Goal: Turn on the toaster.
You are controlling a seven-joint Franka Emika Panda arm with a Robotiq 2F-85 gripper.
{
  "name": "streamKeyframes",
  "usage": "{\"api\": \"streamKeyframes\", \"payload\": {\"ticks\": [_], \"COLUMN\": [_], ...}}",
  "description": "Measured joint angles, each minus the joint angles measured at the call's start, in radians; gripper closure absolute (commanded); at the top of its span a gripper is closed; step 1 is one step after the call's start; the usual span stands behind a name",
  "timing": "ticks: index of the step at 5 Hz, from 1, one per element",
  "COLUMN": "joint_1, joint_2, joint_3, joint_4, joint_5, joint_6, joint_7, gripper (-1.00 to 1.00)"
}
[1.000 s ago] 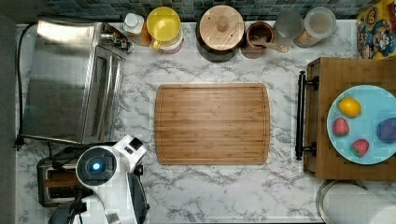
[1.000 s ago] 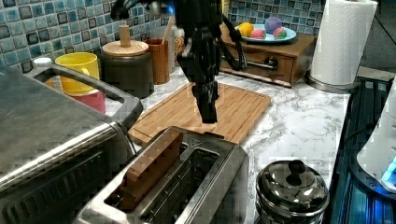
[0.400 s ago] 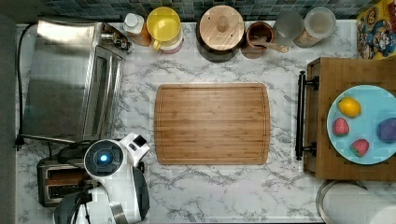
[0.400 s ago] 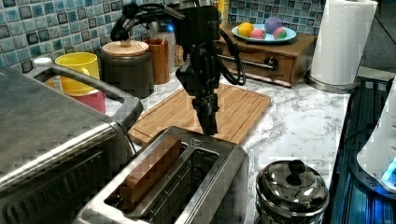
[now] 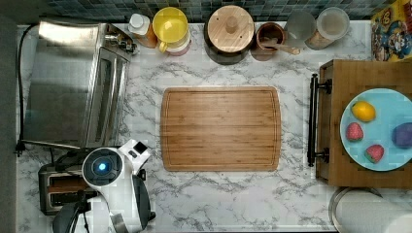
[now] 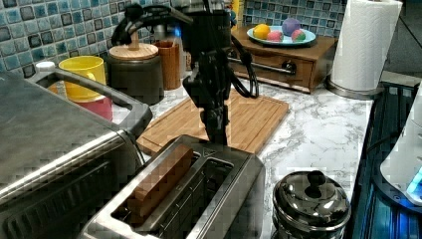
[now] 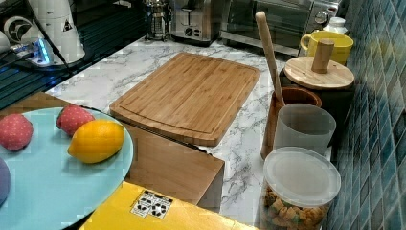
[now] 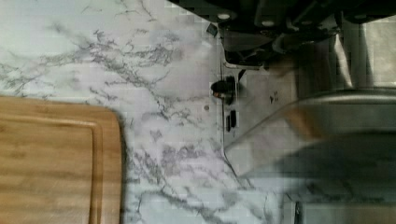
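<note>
Bread is seen loaded in the toaster beneath the gripper in the top view, while in the left view the gripper, its closure indeterminable, is poised at the toaster's far end, presumably over the lever, on a crowded marble counter backed by blue tile.
</note>
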Motion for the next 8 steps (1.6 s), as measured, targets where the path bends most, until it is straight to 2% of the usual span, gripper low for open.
{"api": "streamKeyframes", "payload": {"ticks": [2, 4, 6, 8], "joint_1": [-0.005, -0.006, -0.014, -0.043], "joint_2": [0.022, 0.106, 0.183, 0.213], "joint_3": [0.010, 0.014, 0.001, -0.023], "joint_4": [0.000, 0.061, 0.092, 0.084], "joint_5": [-0.004, -0.072, -0.082, 0.030], "joint_6": [0.011, -0.019, -0.017, 0.021], "joint_7": [0.001, 0.001, 0.001, 0.000], "gripper": [1.00, 1.00, 1.00, 1.00]}}
